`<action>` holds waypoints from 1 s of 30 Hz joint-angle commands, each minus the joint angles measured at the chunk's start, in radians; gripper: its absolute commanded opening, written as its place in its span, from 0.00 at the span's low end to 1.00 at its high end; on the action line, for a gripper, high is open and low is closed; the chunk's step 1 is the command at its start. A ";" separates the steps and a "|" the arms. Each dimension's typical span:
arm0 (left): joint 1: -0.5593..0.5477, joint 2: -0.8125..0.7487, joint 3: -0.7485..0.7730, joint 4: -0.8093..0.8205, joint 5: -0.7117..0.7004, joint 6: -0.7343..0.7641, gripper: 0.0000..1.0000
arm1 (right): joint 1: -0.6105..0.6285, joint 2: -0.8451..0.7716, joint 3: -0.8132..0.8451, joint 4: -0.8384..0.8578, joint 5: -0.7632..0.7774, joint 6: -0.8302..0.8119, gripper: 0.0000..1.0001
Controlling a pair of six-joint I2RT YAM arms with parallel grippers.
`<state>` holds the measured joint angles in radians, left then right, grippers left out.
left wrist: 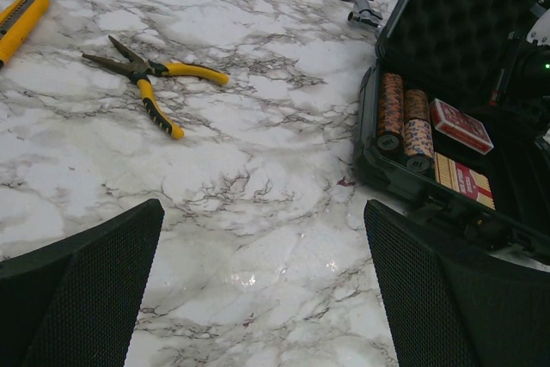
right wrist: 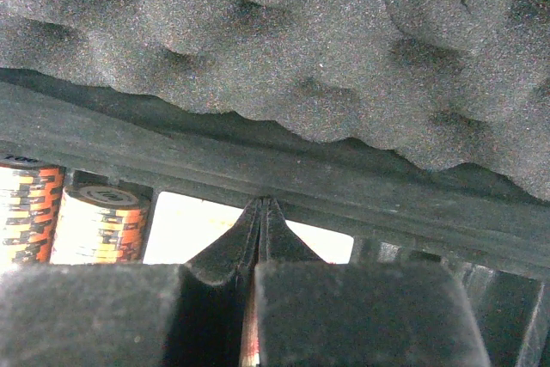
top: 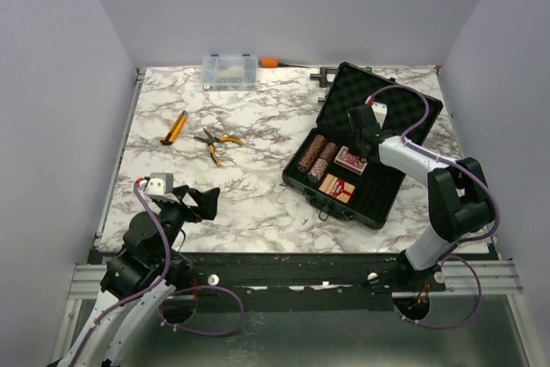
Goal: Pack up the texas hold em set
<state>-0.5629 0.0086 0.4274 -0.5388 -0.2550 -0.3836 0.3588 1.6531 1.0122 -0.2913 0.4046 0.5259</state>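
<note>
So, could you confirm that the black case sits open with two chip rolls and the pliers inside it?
Not quite: the pliers lie on the table, left of the case, as the top external view shows. The open case does hold two chip rolls.

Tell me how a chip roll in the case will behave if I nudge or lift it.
The chip rolls lie on their sides, so one would probably roll once out of the case; side by side in their slot they likely stay put. Striped edges suggest stacked discs: a mid-length pinch may split a roll. Probably heavy for its size.
</note>
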 commanded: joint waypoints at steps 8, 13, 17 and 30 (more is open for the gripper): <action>0.006 -0.103 -0.013 0.022 -0.009 0.011 0.98 | -0.007 0.005 -0.048 -0.041 -0.037 -0.003 0.01; 0.004 -0.099 -0.013 0.023 -0.009 0.012 0.99 | -0.005 -0.035 -0.022 -0.061 -0.049 -0.001 0.01; 0.005 -0.097 -0.015 0.025 -0.006 0.013 0.98 | -0.006 -0.035 0.016 -0.069 -0.028 -0.015 0.01; 0.004 -0.105 -0.016 0.025 -0.007 0.014 0.98 | -0.006 0.027 0.016 -0.029 -0.042 -0.036 0.01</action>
<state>-0.5629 0.0086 0.4240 -0.5316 -0.2546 -0.3813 0.3580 1.6505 1.0183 -0.3233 0.3840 0.4953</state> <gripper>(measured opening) 0.985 0.008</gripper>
